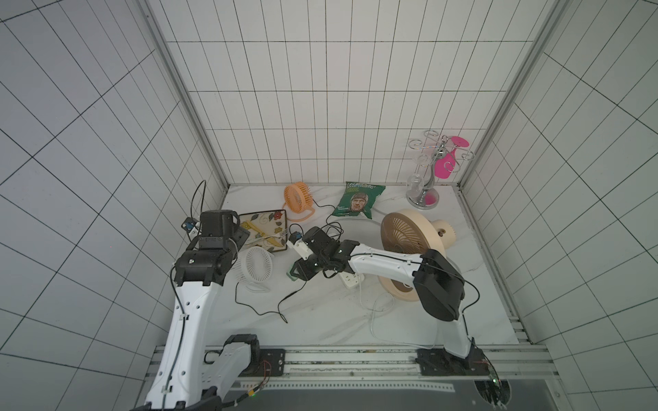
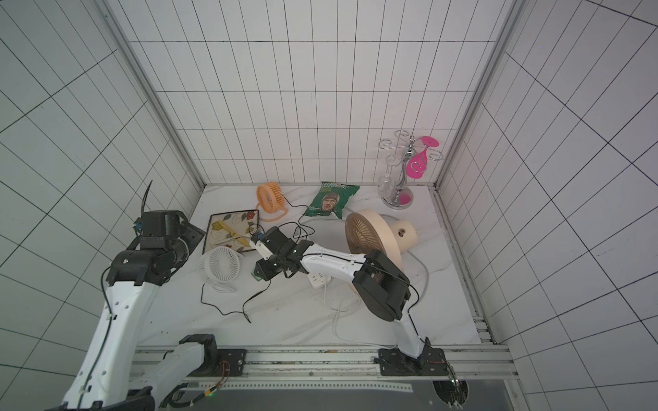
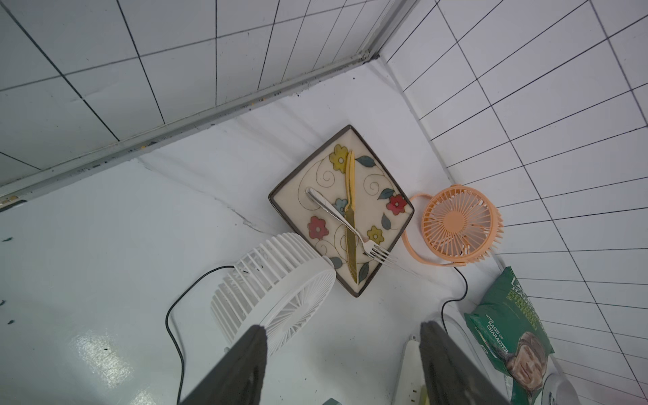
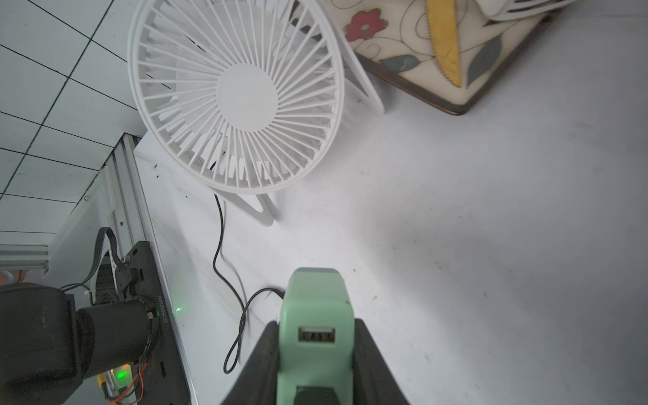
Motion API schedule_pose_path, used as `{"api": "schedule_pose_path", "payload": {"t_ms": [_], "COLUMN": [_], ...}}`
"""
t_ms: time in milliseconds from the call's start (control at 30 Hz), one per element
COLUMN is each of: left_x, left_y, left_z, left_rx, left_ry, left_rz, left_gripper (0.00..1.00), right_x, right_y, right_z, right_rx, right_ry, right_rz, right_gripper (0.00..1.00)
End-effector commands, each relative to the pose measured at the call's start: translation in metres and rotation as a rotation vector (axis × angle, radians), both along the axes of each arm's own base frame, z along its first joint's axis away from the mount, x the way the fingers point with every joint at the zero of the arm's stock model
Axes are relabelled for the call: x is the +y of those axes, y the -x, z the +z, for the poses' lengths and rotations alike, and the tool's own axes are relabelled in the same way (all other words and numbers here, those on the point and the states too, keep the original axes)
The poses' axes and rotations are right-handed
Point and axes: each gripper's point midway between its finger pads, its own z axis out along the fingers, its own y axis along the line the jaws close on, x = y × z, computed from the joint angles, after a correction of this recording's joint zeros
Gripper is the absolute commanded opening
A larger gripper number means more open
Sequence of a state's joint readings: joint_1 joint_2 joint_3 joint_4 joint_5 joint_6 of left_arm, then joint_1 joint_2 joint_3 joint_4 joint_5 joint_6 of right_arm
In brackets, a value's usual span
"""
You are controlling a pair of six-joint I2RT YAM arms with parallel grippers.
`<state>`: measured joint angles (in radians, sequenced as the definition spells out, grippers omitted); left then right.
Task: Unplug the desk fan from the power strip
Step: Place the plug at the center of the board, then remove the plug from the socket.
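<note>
I count three fans: an orange fan [image 1: 298, 199] at the top of the table, a white fan [image 1: 254, 267] left of centre, and a big beige fan [image 1: 406, 236] at the right. There is one plate [image 3: 291, 207] bearing one fork [image 3: 326, 205] and one knife [image 3: 350, 182], the fork crossing the knife. There is also one green bag [image 1: 358, 201] and one rack [image 1: 422, 201] in the upper right. On the rack hang one pink glass [image 1: 445, 167] and one clear glass [image 1: 414, 183], the clear one hard to make out. My right gripper [image 4: 315, 324] is clamped on one green adapter [image 4: 315, 298]; its USB port faces the wrist camera and its prongs are hidden. A black cord [image 4: 219, 245] runs from the white fan to the adapter's side. The one strip [image 1: 350, 282] lies mid-table in both top views, mostly hidden under my right forearm. Only its lower-right end and pale cord [image 1: 374, 309] show, so I cannot count its sockets or tell whether the adapter touches it. The left wrist view cuts the strip off at the lower edge. My left gripper [image 3: 343, 328] stands open and empty.
</note>
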<state>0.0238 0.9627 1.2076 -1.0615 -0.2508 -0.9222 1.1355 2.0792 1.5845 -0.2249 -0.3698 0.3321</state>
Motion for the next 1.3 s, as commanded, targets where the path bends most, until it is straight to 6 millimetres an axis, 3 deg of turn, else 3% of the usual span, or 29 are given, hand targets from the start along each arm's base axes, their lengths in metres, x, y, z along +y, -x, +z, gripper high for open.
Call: {"api": "schedule_pose_path", "payload": {"t_ms": [0, 167, 300, 400, 500, 633, 767, 867, 1067, 1267], "left_x": [0.007, 0.003, 0.002, 0.001, 0.000, -0.004, -0.024, -0.046, -0.103, -0.156], "left_y": [0.010, 0.006, 0.003, 0.002, 0.001, -0.003, -0.013, -0.021, -0.036, -0.051], "left_z": [0.003, 0.000, -0.001, -0.001, 0.000, 0.001, -0.007, -0.026, -0.074, -0.105], "left_rx": [0.028, 0.032, 0.025, 0.021, 0.016, 0.002, -0.031, -0.035, 0.029, 0.084], "left_ry": [-0.045, -0.019, -0.009, -0.004, -0.004, 0.012, 0.101, 0.238, 0.463, 0.570], "left_rz": [0.013, -0.001, -0.005, -0.007, -0.010, -0.033, -0.110, -0.155, -0.264, -0.354], "left_gripper": [0.71, 0.71, 0.71, 0.72, 0.72, 0.73, 0.73, 0.71, 0.68, 0.67], "right_x": [0.027, 0.033, 0.032, 0.026, 0.011, -0.020, -0.052, -0.084, -0.161, -0.206], "right_y": [0.029, 0.032, 0.026, 0.015, -0.008, -0.034, -0.045, -0.051, -0.078, -0.103], "right_z": [0.000, -0.031, -0.046, -0.040, -0.021, 0.019, 0.054, 0.072, 0.073, 0.056], "right_rx": [0.085, 0.111, 0.098, 0.044, -0.044, -0.156, -0.223, -0.236, -0.204, -0.205], "right_ry": [-0.044, 0.022, 0.076, 0.109, 0.146, 0.183, 0.203, 0.246, 0.396, 0.522], "right_rz": [0.079, 0.084, 0.081, 0.058, -0.004, -0.085, -0.128, -0.176, -0.290, -0.341], "right_gripper": [0.14, 0.19, 0.39, 0.55, 0.68, 0.80, 0.81, 0.80, 0.79, 0.87]}}
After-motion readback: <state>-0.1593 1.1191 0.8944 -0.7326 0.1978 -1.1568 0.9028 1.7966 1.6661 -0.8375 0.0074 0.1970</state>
